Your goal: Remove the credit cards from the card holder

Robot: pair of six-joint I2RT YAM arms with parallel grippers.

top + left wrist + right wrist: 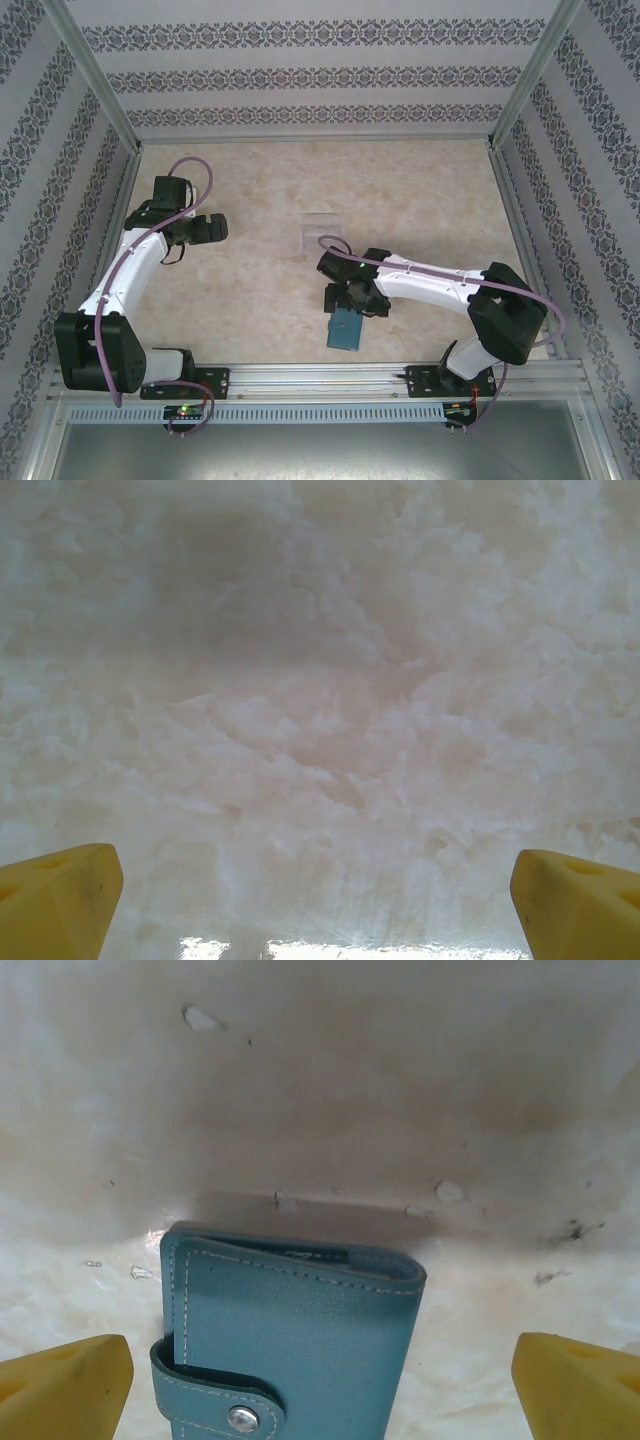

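The card holder (295, 1335) is a teal-blue wallet lying flat on the pale table, folded, with its strap tab snapped over the middle of the left edge. It also lies near the table's front edge, the card holder (345, 331). My right gripper (322, 1360) stands open, its yellow fingertips (70, 1380) wide apart on either side of the wallet and not touching it. In the top view the right gripper (352, 298) hangs just behind the wallet. A dark edge shows in the slit between the flaps; the credit cards are otherwise hidden. My left gripper (315, 880) is open over bare table, the left gripper (213, 229) at the left.
A clear plastic tray (322, 231) sits on the table (420, 200) behind the right gripper. Patterned walls and metal posts enclose the table on three sides. The metal rail (320, 378) with both arm bases runs along the near edge.
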